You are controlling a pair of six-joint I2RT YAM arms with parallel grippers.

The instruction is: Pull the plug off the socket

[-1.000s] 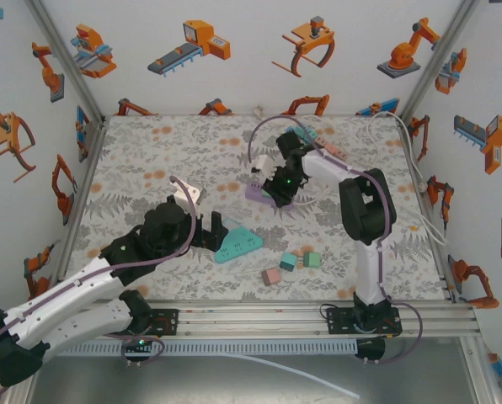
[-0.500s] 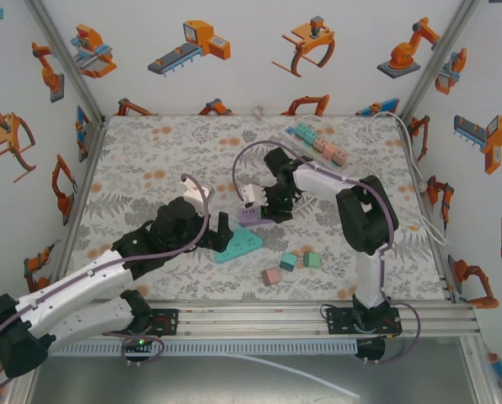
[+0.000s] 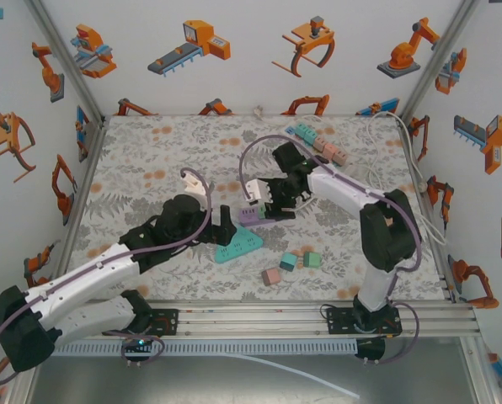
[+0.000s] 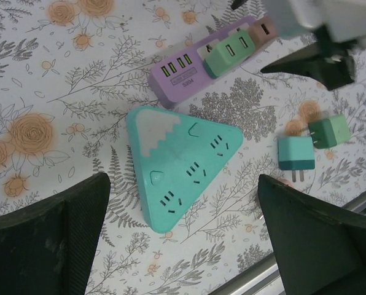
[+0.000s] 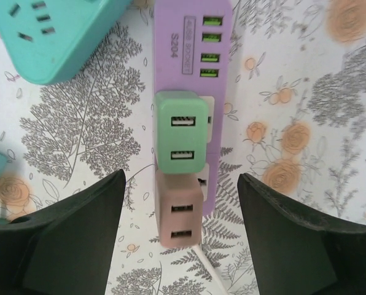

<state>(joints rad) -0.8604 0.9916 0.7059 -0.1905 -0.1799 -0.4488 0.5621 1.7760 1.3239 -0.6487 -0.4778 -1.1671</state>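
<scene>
Shows strip [image 5: 193, 61] dragged nearer, now just beside teal socket [image 4: 171, 153]. Finds right gripper [image 5: 180, 181] loosened and hovering above it, jaws parted, gripping nothing, astride green plug [image 5: 182, 130] and pink plug [image 5: 179, 209], both seated: nothing pulled yet. Leaves left gripper [image 4: 183, 181] wide open, empty, over teal socket. Cuts off strip's cord end.

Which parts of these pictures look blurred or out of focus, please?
Left wrist: teal triangular socket crisp, the other arm's white housing at top right smeared. Right wrist: purple strip and green plug sharp, the near fingers dark and soft. Top external: evenly lit, sharp throughout.
</scene>
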